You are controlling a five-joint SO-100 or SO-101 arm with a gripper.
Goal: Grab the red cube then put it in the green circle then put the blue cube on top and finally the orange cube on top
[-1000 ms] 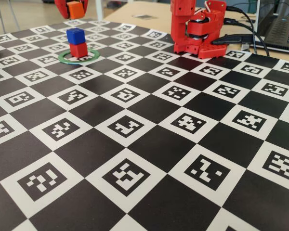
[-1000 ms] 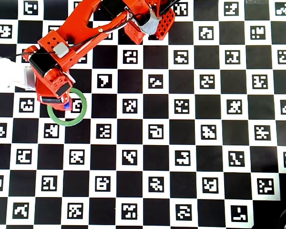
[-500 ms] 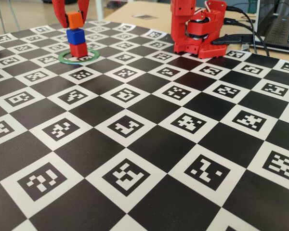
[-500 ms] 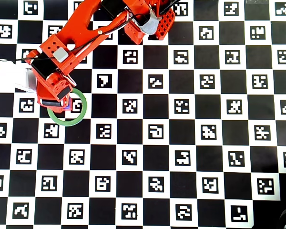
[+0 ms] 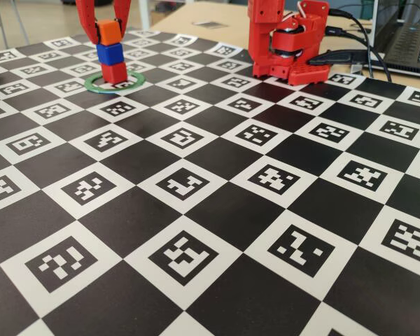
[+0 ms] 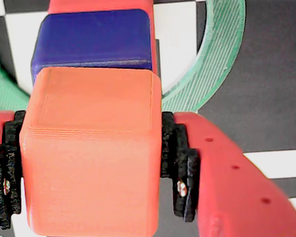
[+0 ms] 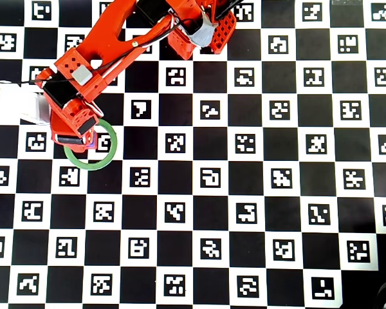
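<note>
In the fixed view the red cube [image 5: 115, 72] sits inside the green circle [image 5: 129, 85] at the far left of the mat. The blue cube [image 5: 111, 54] is stacked on it, and the orange cube [image 5: 110, 31] rests on the blue one. My gripper [image 5: 105, 29] comes down from above, shut on the orange cube. In the wrist view the orange cube [image 6: 91, 153] sits between the black pads [image 6: 180, 163], with the blue cube [image 6: 91, 42], a sliver of the red cube [image 6: 98, 4] and the green circle [image 6: 222, 64] below. In the overhead view my gripper [image 7: 83, 136] hides the stack; the green circle [image 7: 90, 164] shows.
The arm's red base [image 5: 287, 42] stands at the back of the checkered marker mat [image 5: 217, 210]. A laptop [image 5: 413, 38] and cables [image 5: 353, 35] lie behind it at the right. A white part of the arm shows over the mat's left edge.
Over the last second my gripper came down with the orange cube onto the blue cube. Since half a second ago it has barely moved.
</note>
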